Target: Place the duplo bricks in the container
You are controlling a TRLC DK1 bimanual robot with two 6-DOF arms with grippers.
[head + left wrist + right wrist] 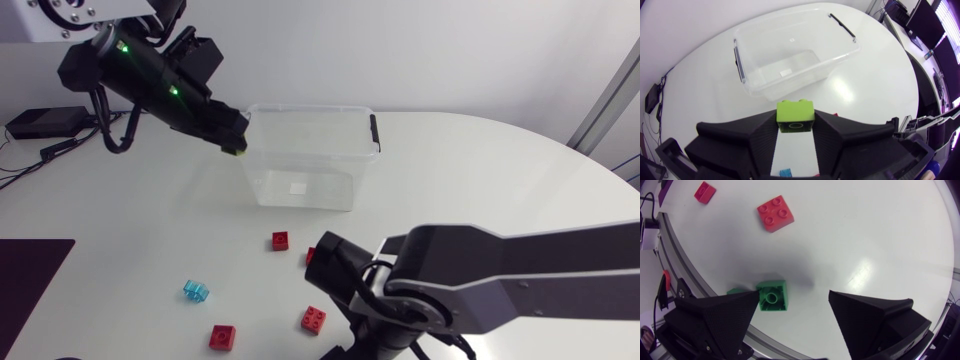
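White table (480, 180); clear container (310, 108) looks empty, so nothing is placed yet. At the container's side the left fingers (755, 135) are clamped on a lime brick (795, 114), drop pending. By the table edge the right fingers (725, 315) are apart over a green brick (772, 296). The red bricks (279, 240) and blue brick (195, 291) lie loose, still to do.

The container (300, 188) is clear, glossy plastic with black clips (375, 132) at its rim; the table (480, 170) under it is white, smooth, faintly shiny. The lime brick (795, 114), red brick (775, 213) and green brick (772, 296) are opaque, smooth plastic with a soft sheen; the blue brick (195, 291), well apart from the container, looks see-through; the right gripper (794, 300) is matt black, finely grained.
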